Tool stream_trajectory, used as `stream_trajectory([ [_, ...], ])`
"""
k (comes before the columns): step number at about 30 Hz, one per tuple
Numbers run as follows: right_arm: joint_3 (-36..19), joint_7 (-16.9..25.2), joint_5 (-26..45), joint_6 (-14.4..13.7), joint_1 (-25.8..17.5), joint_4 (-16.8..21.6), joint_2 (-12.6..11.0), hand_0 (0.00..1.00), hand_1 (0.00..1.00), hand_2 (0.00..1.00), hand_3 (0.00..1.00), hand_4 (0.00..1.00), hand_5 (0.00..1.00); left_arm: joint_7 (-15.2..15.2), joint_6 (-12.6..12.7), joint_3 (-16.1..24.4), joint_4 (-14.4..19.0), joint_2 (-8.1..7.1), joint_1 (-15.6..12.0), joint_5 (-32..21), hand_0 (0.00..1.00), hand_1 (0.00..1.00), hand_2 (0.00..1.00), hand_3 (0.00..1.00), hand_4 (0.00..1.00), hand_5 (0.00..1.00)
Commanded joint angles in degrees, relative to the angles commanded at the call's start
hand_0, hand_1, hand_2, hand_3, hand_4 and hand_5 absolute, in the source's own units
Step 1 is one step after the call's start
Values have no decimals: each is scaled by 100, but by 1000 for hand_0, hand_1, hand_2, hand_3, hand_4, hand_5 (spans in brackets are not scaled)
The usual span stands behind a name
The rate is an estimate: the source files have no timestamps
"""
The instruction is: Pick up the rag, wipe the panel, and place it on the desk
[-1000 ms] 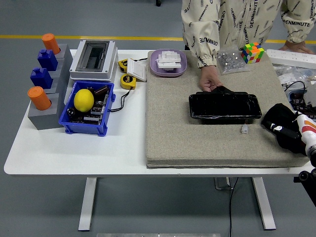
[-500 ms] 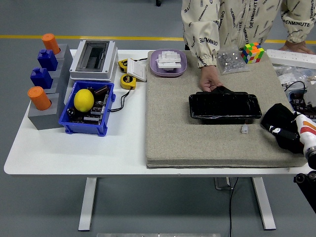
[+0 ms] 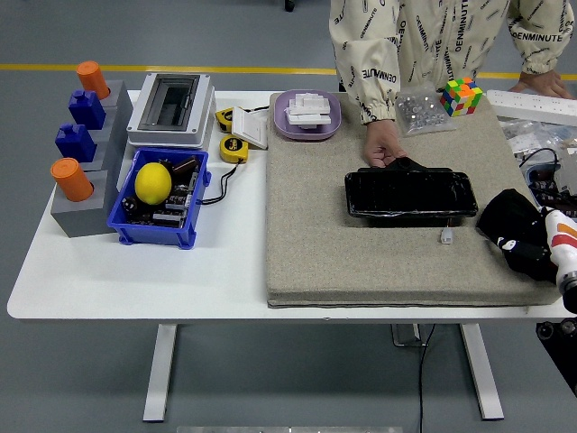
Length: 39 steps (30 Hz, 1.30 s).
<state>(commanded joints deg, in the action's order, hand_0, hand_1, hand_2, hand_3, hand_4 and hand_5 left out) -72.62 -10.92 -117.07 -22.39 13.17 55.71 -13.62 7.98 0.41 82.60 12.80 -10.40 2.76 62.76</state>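
Right hand (image 3: 526, 236) low over the right end of the grey felt mat (image 3: 315, 234), black fingers (image 3: 505, 221) bunched around the dark rag (image 3: 507, 213); hard to separate cloth from fingers, but apparently gripped. Rag lying on the mat under those fingers, just right of the black glossy panel (image 3: 410, 195), not touching it. Small white connector (image 3: 446, 236) on the mat between panel and fingers. Person's hand (image 3: 383, 153) pressed on the panel's far left corner, well left of the robot's fingers. Rubik's cube (image 3: 462, 96) and clear bag of parts (image 3: 419, 110) farther back. Far left of the fingers: blue bin (image 3: 131, 230) with a lemon (image 3: 153, 182).
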Motion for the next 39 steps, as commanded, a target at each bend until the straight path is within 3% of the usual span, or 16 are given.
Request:
stream_trajectory([
  [1,2,-7,-9,-7,3,0,-1,427,491,513,501,917,350,0,0,-4,-1,1,0,-3,611,640,654,560,627,439],
  [6,-6,-41,-36,-139,16,5,-2,427,491,513,501,917,350,0,0,-2,1,1,10,1,611,640,654,560,627,439],
  [7,-8,-43,-36,-157,19,7,-4,376,458,495,494,871,336,0,1,3,0,1,12,4,611,640,655,560,627,439],
  [18,-54,-81,-47,-317,61,84,-48,345,444,486,496,862,294,3,3,41,-2,13,18,7,609,640,656,560,627,438],
  [19,-59,-85,-45,-322,63,103,-55,328,437,483,504,901,248,4,3,44,-1,13,19,8,610,640,656,560,627,437],
  [31,-8,-215,97,-386,274,375,-201,315,434,485,499,885,258,1,5,88,5,-5,43,44,611,640,655,561,627,438],
  [39,160,-240,231,-410,493,388,-143,315,436,486,503,880,253,7,4,85,-1,8,48,27,611,641,655,560,627,437],
])
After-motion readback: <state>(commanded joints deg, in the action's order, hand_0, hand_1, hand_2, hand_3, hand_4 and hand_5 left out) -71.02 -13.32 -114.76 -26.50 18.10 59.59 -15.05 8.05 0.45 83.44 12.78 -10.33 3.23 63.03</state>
